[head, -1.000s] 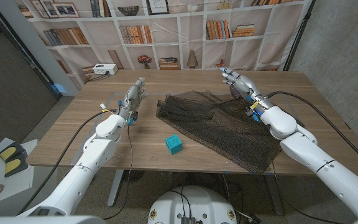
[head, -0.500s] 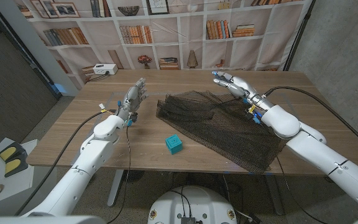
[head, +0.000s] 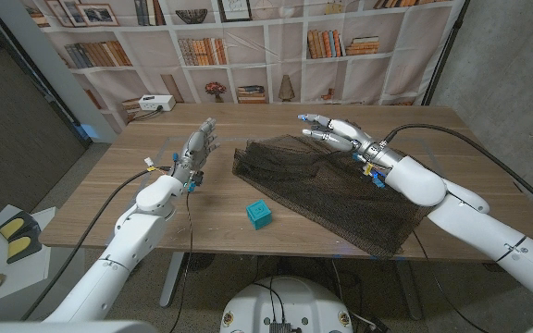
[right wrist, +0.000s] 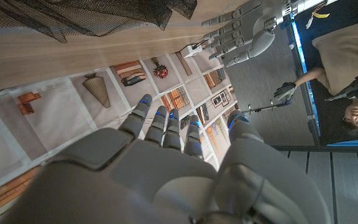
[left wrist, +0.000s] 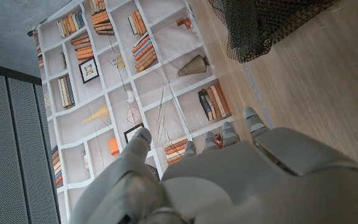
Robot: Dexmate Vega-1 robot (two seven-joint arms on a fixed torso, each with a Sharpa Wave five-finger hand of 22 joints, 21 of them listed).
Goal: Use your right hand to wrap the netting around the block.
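The right hand [head: 333, 132] hovers with fingers spread, holding nothing, above the far edge of the netting [head: 331, 185]. The netting lies crumpled toward the table's right side; it looks light and limp, so I would pinch its edge. The block [head: 258, 215] sits near the front edge.

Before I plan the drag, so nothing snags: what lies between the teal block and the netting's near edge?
Bare wood only: in the head view the block sits apart from the netting, nothing between.
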